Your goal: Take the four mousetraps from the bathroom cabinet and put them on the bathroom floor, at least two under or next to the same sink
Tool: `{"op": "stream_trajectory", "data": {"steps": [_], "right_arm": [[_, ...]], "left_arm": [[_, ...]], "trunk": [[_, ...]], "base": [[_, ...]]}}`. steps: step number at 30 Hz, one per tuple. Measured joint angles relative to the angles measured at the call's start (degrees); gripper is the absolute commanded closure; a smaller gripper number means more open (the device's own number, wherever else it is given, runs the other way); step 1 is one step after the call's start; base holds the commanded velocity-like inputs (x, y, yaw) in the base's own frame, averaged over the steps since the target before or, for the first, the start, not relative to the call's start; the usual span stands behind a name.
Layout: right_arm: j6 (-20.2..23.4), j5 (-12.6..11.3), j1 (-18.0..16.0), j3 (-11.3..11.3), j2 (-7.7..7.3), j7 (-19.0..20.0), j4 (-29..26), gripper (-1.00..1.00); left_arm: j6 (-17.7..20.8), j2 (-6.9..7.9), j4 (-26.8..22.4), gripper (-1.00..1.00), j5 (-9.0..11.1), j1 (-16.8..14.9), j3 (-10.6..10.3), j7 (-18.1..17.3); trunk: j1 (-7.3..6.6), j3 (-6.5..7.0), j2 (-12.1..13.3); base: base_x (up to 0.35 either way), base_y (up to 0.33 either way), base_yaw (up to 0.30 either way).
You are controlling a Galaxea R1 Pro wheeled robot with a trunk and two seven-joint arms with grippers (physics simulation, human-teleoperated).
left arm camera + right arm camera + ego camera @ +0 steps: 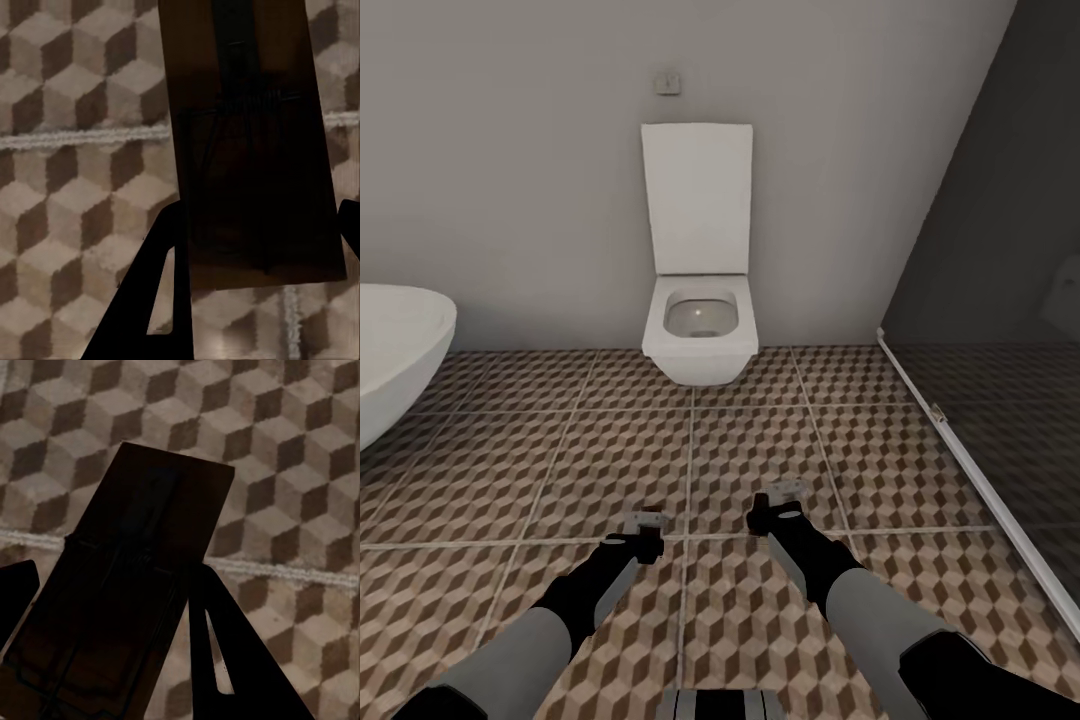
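In the left wrist view, a mousetrap, a dark brown board with metal wire parts, sits between the fingers of my left gripper, which is shut on it. My right gripper is shut on a second mousetrap. In the head view both arms reach forward, with the left gripper and right gripper held side by side above the cube-patterned bathroom floor. The cabinet and the bathroom sink are out of view.
A white wall-hung toilet with its lid up stands straight ahead against the wall. The rim of a white bathtub juts in at the left. A dark glass shower partition with a floor rail closes off the right side.
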Motion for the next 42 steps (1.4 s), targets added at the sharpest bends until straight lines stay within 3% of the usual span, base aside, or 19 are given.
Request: {"op": "stream_trajectory", "data": {"steps": [42], "right_arm": [[-0.16,0.16,0.01,-0.04,0.00,0.09,-0.04,1.00]], "left_arm": [[-0.01,-0.03,0.19,1.00,-0.07,0.00,-0.07,-0.01]], "trunk": [[0.01,0.00,0.00]], "base": [[0.304,0.000,0.000]]}}
